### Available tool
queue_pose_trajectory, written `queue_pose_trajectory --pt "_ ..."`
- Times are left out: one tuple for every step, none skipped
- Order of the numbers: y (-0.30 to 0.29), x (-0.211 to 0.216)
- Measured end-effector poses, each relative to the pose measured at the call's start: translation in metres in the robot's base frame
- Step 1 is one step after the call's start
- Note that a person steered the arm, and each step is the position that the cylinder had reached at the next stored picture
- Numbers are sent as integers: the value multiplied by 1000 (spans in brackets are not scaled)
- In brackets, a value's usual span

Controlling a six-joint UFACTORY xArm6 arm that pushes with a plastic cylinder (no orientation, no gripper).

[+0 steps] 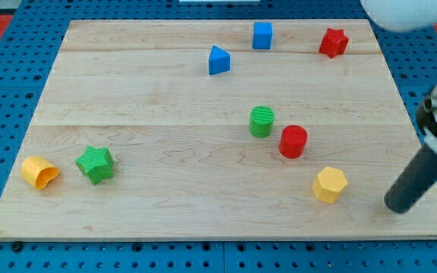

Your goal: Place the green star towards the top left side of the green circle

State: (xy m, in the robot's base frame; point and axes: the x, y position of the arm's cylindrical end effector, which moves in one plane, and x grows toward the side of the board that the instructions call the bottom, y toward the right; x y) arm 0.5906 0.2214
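Observation:
The green star lies near the board's left edge, low in the view. The green circle stands right of the board's middle, far to the star's right and a little higher. My tip is at the lower right of the board, far from the star and right of the yellow hexagon. The rod slants up to the view's right edge.
A yellow block lies just left of the star. A red circle sits close to the green circle's lower right. A blue triangle, a blue cube and a red star lie near the top.

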Motion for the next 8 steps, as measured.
queue_pose_trajectory --pt "-44 0" --pt "-62 -16" --pt "-62 -29" --pt "-63 6" --pt "-85 28" --pt "-159 27" --pt "-247 27" --pt "-319 14"
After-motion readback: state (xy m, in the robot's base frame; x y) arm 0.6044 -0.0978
